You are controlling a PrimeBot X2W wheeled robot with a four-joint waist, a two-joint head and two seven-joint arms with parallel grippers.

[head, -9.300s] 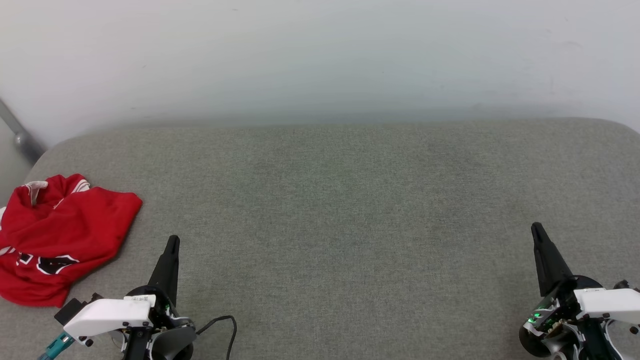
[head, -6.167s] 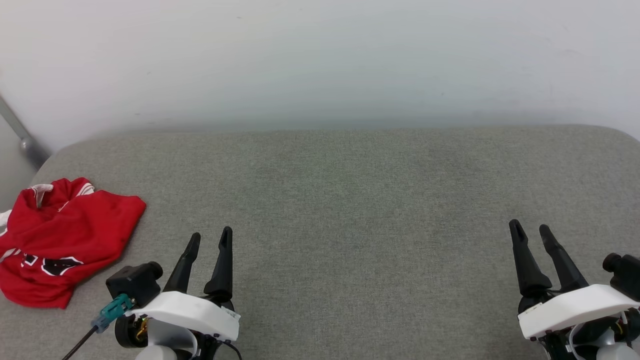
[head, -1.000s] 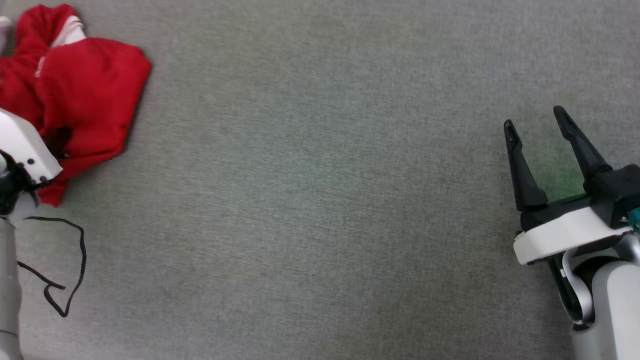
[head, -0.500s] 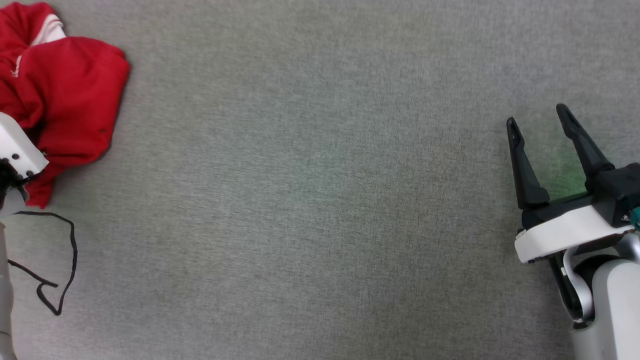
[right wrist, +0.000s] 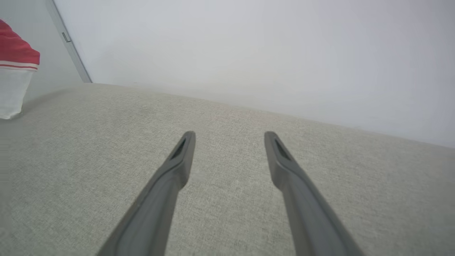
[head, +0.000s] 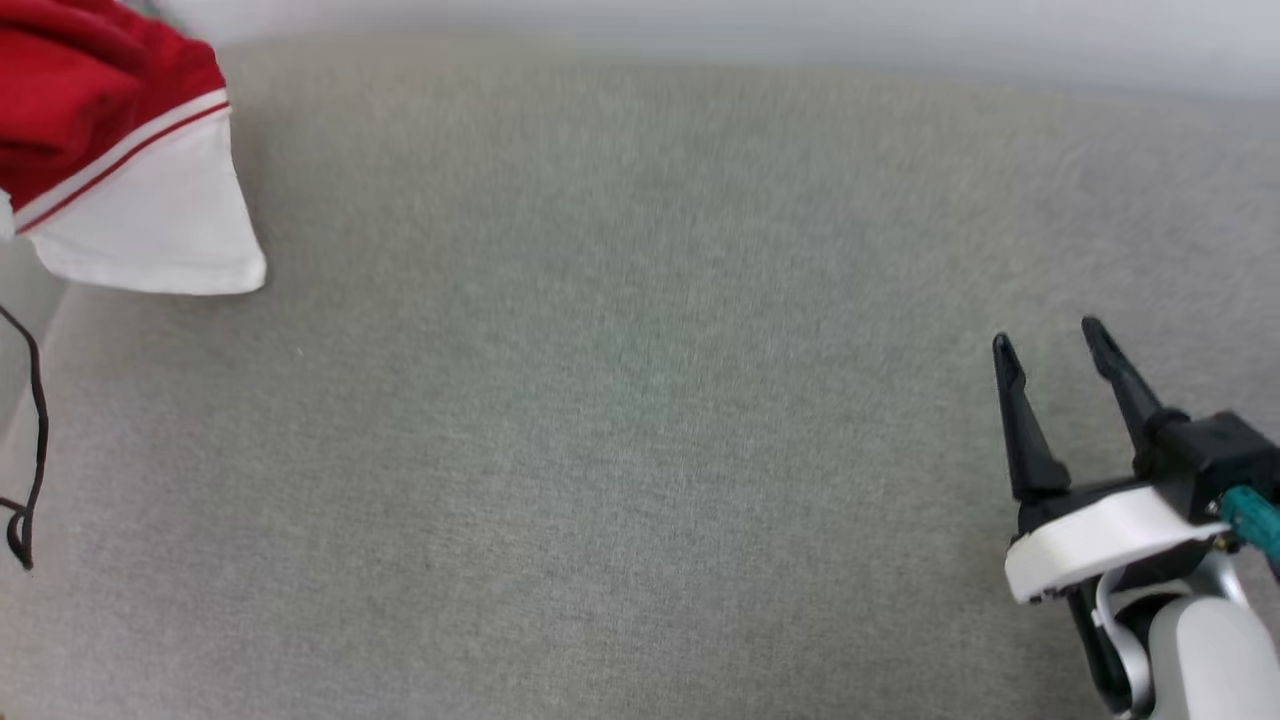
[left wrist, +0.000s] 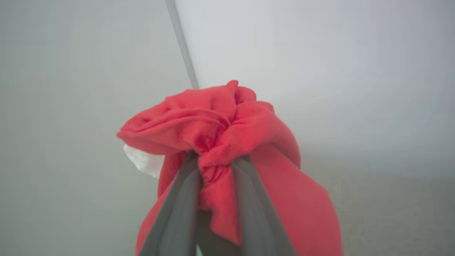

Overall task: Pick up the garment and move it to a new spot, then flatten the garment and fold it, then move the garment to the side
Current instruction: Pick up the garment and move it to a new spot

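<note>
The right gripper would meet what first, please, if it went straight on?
The right gripper would probably meet the grey cushion near its far edge, else the white wall; depth is unclear.

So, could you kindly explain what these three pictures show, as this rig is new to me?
It is a wheeled robot with two arms. One picture looks down from its head; the other two look along each gripper's fingers from wrist cameras. Before it lies a grey fabric surface. The left gripper is shut on the bunched red jersey T-shirt, whose white sleeve hangs at the head view's upper left. The right gripper is open and empty.
</note>
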